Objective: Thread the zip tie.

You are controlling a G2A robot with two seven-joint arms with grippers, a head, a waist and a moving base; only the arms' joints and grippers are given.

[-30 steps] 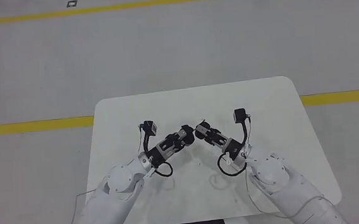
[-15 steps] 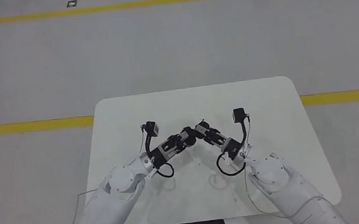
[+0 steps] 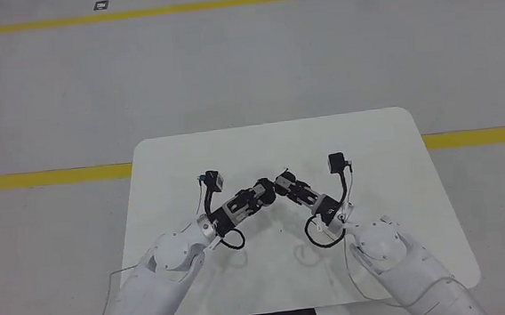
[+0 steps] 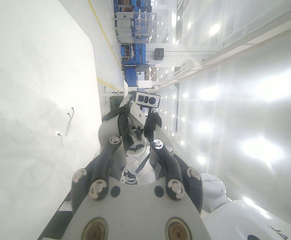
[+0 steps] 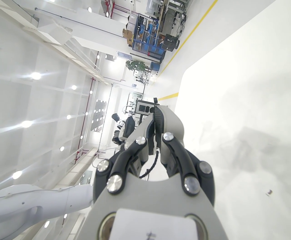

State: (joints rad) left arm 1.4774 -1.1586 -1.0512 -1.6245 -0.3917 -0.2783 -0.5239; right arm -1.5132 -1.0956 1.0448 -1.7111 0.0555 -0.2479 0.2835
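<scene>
My right gripper (image 5: 155,118) is shut on a thin black zip tie (image 5: 155,101). The tie stands edge-on between the pads, and its small head pokes out past the fingertips. My left gripper (image 4: 136,119) faces it tip to tip, fingers apart, with the right arm's wrist visible through the gap. From above, the left gripper (image 3: 263,190) and the right gripper (image 3: 281,182) meet over the middle of the white table (image 3: 368,148). Whether the tie touches the left fingers is hidden.
Loose zip ties (image 4: 68,122) lie flat on the table beside the arms, another small one (image 4: 60,136) close by. A tiny dark piece (image 5: 269,192) rests on the tabletop. Yellow floor lines run beyond the table edge (image 3: 272,124).
The two grippers have drawn a little closer together over the table's middle. Nothing else has visibly moved.
</scene>
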